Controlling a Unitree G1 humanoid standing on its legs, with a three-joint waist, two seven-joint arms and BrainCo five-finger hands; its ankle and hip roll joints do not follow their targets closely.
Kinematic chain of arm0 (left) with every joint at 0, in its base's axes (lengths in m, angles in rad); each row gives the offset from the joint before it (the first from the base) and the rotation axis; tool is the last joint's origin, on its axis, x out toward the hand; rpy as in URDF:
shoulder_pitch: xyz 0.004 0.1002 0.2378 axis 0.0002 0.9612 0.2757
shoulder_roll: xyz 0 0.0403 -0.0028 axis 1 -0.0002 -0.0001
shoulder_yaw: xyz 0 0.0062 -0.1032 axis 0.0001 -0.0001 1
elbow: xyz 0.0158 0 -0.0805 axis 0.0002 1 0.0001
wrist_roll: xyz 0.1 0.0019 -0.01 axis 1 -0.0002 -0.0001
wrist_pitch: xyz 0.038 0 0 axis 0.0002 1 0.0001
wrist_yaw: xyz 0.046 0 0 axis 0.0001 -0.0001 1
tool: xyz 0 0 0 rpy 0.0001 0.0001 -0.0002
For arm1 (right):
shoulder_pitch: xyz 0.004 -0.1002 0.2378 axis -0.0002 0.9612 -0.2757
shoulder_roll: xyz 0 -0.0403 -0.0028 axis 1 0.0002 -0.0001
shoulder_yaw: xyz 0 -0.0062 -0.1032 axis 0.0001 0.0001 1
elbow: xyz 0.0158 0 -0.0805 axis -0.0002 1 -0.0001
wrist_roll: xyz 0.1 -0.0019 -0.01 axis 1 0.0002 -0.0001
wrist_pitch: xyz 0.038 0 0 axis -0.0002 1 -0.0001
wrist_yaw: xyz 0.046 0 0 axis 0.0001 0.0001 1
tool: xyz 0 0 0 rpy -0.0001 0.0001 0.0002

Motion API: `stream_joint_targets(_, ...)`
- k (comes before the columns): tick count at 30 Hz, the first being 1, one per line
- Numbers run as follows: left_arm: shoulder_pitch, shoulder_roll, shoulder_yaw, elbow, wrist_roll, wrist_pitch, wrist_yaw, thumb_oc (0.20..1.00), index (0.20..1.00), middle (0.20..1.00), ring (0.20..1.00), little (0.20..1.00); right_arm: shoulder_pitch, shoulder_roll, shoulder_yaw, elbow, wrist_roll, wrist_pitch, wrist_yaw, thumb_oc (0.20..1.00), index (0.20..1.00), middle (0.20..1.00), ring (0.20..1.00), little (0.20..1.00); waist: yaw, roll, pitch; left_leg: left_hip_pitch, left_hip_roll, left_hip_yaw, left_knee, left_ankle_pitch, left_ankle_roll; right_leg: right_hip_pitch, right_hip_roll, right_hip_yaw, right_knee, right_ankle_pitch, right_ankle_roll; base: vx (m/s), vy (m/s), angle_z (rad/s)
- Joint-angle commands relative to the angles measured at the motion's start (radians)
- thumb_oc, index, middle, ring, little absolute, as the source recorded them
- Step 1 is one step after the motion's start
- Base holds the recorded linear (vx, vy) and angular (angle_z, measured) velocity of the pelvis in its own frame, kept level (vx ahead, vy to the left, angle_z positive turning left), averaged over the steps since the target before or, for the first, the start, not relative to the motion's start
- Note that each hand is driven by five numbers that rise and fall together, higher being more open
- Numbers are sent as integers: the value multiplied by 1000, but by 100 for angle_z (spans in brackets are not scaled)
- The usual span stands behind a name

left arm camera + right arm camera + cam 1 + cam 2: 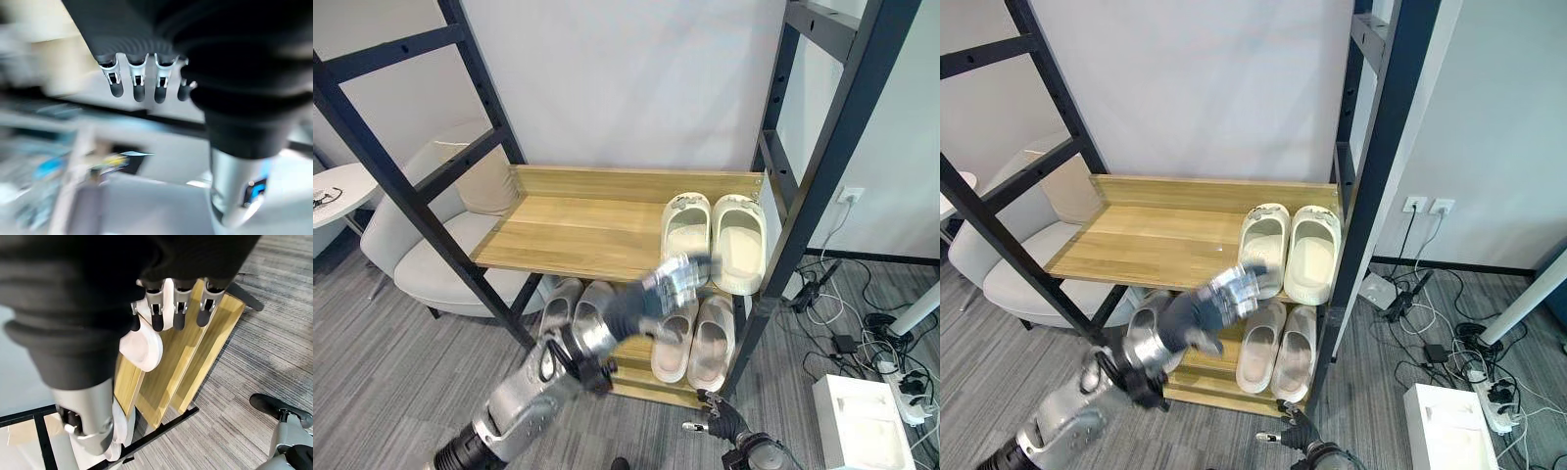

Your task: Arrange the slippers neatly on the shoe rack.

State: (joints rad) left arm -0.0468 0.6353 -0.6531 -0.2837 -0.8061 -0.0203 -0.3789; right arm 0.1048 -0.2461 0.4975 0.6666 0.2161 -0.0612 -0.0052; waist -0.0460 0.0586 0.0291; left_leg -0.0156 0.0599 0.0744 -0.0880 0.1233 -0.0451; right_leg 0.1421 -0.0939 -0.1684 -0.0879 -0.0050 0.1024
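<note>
Here, the shoe rack (pixel 607 230), a black frame with wooden shelves, stands against a white wall, with a pale chair (pixel 421 245) at 9 o'clock from it and cables on the grey carpet at 4 o'clock. The upper shelf carries one cream pair (pixel 715 235) at its right end, side by side and touching. The lower shelf holds a beige pair (pixel 697 338) directly beneath and a grey pair (pixel 570 305) toward 8 o'clock. Every slipper lies with its long axis running front to back, along the 12-to-6 line; which end is the toe cannot be told with certainty. The left hand (pixel 671 284) hangs before the rack's front edge, between the two right-hand pairs, its fingers (pixel 139 81) extended, side by side, and holding nothing. The right hand (pixel 173 308) hangs low at 5 o'clock near the rack's foot, fingers likewise straight and empty. The slippers are probably light moulded foam, soft yet shape-holding and slightly grippy; the strap arch or the side wall at mid-length would offer the surest hold.
</note>
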Motion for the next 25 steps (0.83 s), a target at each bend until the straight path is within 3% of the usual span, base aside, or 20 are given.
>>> stream_joint_targets(1, -18, 44, -5, 76, 70, 20, -106, 1000, 1000, 1000, 1000, 1000, -62, 25, 2, 4, -7, -48, 17, 1000, 1000, 1000, 1000, 1000, -7, -34, 4, 50, 19, -11, 1, -116, -19, -47, -26, -41, 9, -11, 24, 9, 31, -2)
stream_joint_targets(4, 6, 67, -64, 201, 225, 30, -134, 1000, 1000, 1000, 1000, 1000, -73, 11, 1, 17, -6, -38, 24, 1000, 1000, 1000, 1000, 1000, -15, -28, -1, 54, 18, -4, 1, -120, -15, -48, -27, -34, 9, -11, 27, 9, 23, -1)
stream_joint_targets(7, 76, 33, -26, 355, 384, -1, -83, 1000, 1000, 1000, 1000, 1000, -67, -1, -10, 11, 6, -31, 18, 1000, 1000, 1000, 1000, 1000, -19, -28, -6, 58, 16, -3, 1, -121, -13, -49, -28, -26, 10, -11, 26, 10, 18, -3)
stream_joint_targets(9, 125, -61, 35, 514, 425, -21, 0, 1000, 1000, 1000, 1000, 1000, -57, -7, -17, -4, 16, -33, 9, 1000, 1000, 1000, 1000, 1000, -20, -31, -5, 60, 15, -5, 1, -119, -12, -48, -29, -25, 10, -10, 24, 3, 16, -7)
stream_joint_targets(10, 156, -186, 126, 677, 397, -36, 97, 1000, 1000, 1000, 1000, 1000, -45, -12, -27, -21, 31, -39, -6, 1000, 1000, 1000, 1000, 1000, -18, -37, -3, 64, 15, -8, 1, -118, -11, -45, -29, -25, 13, -12, 20, 0, 0, 0)
stream_joint_targets(12, 143, -296, 232, 835, 360, -56, 212, 1000, 1000, 1000, 1000, 1000, -31, -14, -49, -28, 42, -40, -33, 1000, 1000, 1000, 1000, 1000, -12, -44, -5, 54, 13, -15, 1, -107, -11, -52, -29, -34, 14, -9, 17, -24, 4, 10)
stream_joint_targets(18, 99, -401, 373, 1002, 323, -67, 353, 1000, 1000, 1000, 1000, 1000, -28, 2, -93, -16, 55, -43, -80, 1000, 1000, 1000, 1000, 1000, -4, -57, -2, 46, 11, -23, 1, -100, -10, -54, -29, -42, 13, -7, 14, -7, -2, 8)
stream_joint_targets(25, 89, -410, 412, 1037, 375, -82, 403, 1000, 1000, 1000, 1000, 1000, -29, 10, -130, -3, 68, -49, -108, 1000, 1000, 1000, 1000, 1000, -6, -60, 0, 48, 13, -18, 1, -100, -10, -56, -29, -36, 12, -5, 14, 0, 0, 0)
